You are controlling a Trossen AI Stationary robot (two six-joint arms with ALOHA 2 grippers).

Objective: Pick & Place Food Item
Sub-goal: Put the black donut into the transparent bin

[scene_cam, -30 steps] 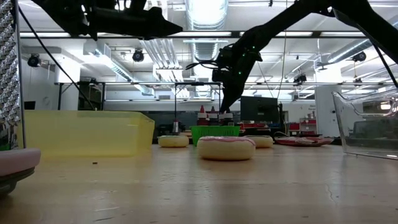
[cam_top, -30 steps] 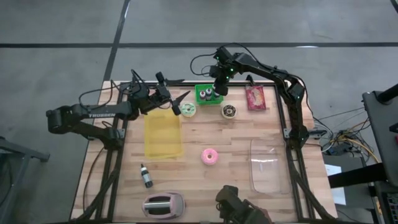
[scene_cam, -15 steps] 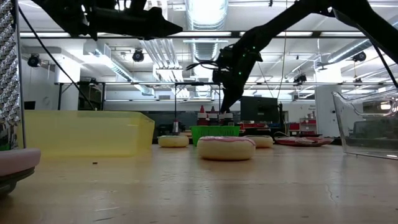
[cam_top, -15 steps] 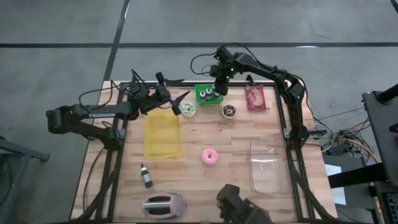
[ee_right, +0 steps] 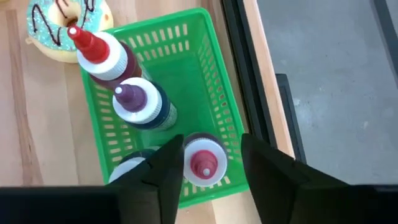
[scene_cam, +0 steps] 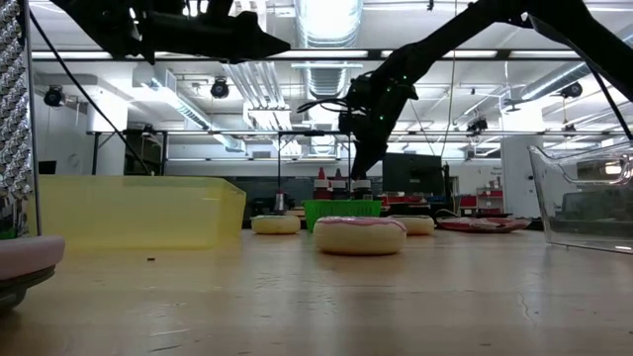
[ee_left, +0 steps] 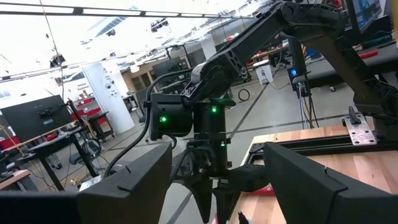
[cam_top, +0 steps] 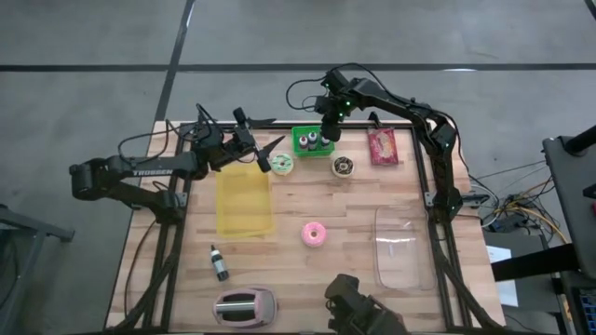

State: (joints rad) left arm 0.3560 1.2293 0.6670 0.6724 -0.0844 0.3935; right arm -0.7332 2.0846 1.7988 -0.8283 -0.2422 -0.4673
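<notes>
My right tool [ee_right: 210,163] hangs over the basket [cam_top: 312,141] at the desk's [cam_top: 354,200] far edge. Left of the basket lies a donut [cam_top: 282,164]; right, another donut [cam_top: 344,167]. Bottles [ee_right: 146,104] stand in the basket.

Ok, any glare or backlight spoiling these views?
Low view: ceiling lights backlight both arms into silhouettes; the pink-frosted doughnut stays readable. Left wrist view: bright room behind, near fingers dark. Right wrist view: evenly lit, green plastic basket clear.
</notes>
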